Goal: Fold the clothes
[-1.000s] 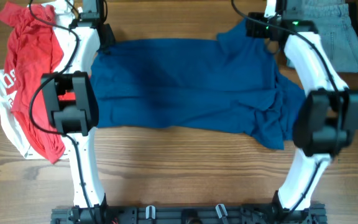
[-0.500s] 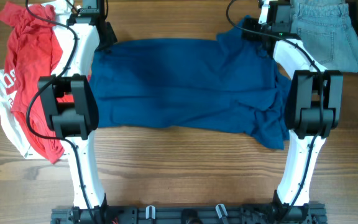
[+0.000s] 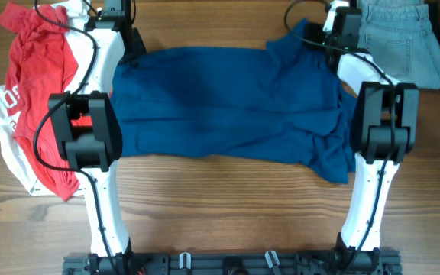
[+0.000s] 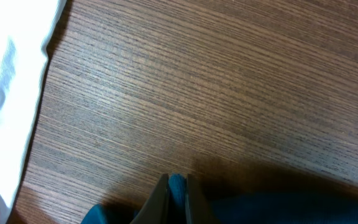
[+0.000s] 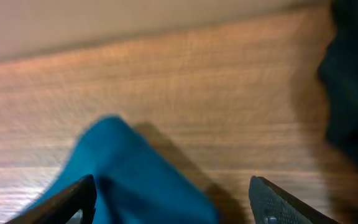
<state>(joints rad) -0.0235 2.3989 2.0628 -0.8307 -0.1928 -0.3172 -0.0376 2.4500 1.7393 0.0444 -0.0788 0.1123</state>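
A blue T-shirt (image 3: 228,103) lies spread across the middle of the wooden table. My left gripper (image 3: 124,42) is at its far left corner and is shut on a pinch of the blue cloth (image 4: 178,186). My right gripper (image 3: 327,30) is at the shirt's far right corner, with its fingers wide open (image 5: 173,193) over a raised blue fold (image 5: 135,180). The fold lies between the fingers without being gripped.
A red garment (image 3: 40,84) lies over a white one (image 3: 10,145) at the left edge; the white one shows in the left wrist view (image 4: 11,81). Folded light denim (image 3: 403,42) lies at the far right corner, with a dark cloth (image 5: 353,81) beside it.
My right arm has come down at the shirt's far right corner. The left arm and the shirt have stayed in place.
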